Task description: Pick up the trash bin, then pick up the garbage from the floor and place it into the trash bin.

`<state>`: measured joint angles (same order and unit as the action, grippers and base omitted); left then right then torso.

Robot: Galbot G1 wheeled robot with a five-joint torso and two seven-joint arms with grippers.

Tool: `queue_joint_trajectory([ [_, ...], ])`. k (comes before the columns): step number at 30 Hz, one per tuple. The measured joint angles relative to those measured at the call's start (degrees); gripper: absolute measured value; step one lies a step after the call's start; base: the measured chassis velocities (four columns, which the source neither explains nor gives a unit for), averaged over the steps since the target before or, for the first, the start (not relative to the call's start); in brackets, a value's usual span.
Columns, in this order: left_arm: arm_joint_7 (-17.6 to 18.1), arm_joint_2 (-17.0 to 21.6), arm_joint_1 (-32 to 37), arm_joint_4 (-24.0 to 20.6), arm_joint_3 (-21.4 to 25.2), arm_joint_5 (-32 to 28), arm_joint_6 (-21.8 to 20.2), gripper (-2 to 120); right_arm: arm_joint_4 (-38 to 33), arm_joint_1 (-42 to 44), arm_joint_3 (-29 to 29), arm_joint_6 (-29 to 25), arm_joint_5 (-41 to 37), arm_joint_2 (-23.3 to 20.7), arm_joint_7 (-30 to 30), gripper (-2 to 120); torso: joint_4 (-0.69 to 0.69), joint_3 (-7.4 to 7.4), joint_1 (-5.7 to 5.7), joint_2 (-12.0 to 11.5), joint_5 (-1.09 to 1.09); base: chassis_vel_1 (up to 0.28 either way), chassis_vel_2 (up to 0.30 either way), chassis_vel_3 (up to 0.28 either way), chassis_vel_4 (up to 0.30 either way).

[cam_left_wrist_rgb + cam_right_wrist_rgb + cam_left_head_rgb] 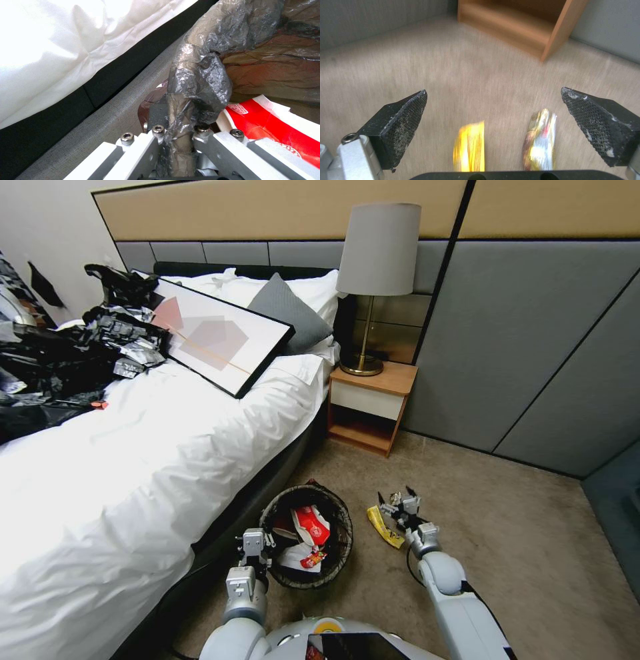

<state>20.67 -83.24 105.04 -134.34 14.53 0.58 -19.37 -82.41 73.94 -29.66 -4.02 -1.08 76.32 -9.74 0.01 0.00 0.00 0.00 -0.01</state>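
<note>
Trash bin (337,563) on carpet beside bed (133,460), rim clamped in left hand (255,543), red-and-white packs (312,525) inside; right hand (400,507) spread wide over yellow wrapper (385,527) and silvery wrapper (540,140) on floor.

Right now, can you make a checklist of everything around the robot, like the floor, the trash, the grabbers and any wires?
Surface: beige carpet, mostly bare.
Job's things: trash bin beside the bed, holding red-and-white packs; yellow wrapper and silvery wrapper on the carpet.
Clutter: black bags and a framed picture on the bed.
Grippers: left gripper shut on the bin's rim; right gripper open above the wrappers.
Cables: dark cable at the right arm.
Surroundings: nightstand, lamp, grey wall panels.
</note>
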Motion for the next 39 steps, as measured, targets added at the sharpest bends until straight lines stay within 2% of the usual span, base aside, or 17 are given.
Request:
queue_joint_trajectory([
  [8, 0.0, 0.0, 0.2, -0.2, -0.1, 0.3, 0.0, 0, 6.0, -1.5, -0.4, -1.7, 1.2, 0.2, -1.2, 100, 0.0, 0.0, 0.0, 0.0, 0.0, 0.0, 0.0, 0.0, 0.0],
  [18, 0.0, 0.0, 0.1, 0.0, -0.4, 0.4, 0.0, 0, 9.1, -1.4, -1.0, -4.4, 2.8, 0.7, -4.3, 100, -0.01, 0.0, 0.0, 0.0, 0.0, 0.0, 0.0, 0.0, 0.0],
  [27, 0.1, 0.0, 0.1, 0.0, -0.3, 0.3, 0.0, 0, 14.8, -3.1, -1.3, -6.3, 4.9, 1.7, -5.6, 100, 0.0, 0.0, 0.0, 0.0, 0.01, 0.0, 0.0, 0.0, 0.0],
  [31, 0.1, 0.0, 0.0, 0.0, -0.3, 0.3, 0.1, 0, 18.1, -4.2, -1.6, -7.0, 5.7, 2.1, -5.9, 96, 0.0, 0.0, 0.0, 0.0, 0.01, 0.0, 0.0, 0.0, 0.0],
  [33, 0.1, 0.0, 0.1, -0.1, -0.3, 0.2, 0.1, 0, 20.8, -5.2, -1.9, -8.0, 6.2, 2.3, -6.1, 91, -0.01, 0.0, 0.0, 0.0, 0.01, 0.0, 0.0, 0.0, 0.0],
  [39, 0.1, 0.0, 0.2, -0.2, -0.2, 0.2, 0.1, 0, 25.6, -7.4, -2.7, -9.4, 6.6, 2.3, -6.4, 89, 0.0, 0.0, 0.0, 0.0, 0.01, 0.0, 0.0, 0.0, 0.0],
])
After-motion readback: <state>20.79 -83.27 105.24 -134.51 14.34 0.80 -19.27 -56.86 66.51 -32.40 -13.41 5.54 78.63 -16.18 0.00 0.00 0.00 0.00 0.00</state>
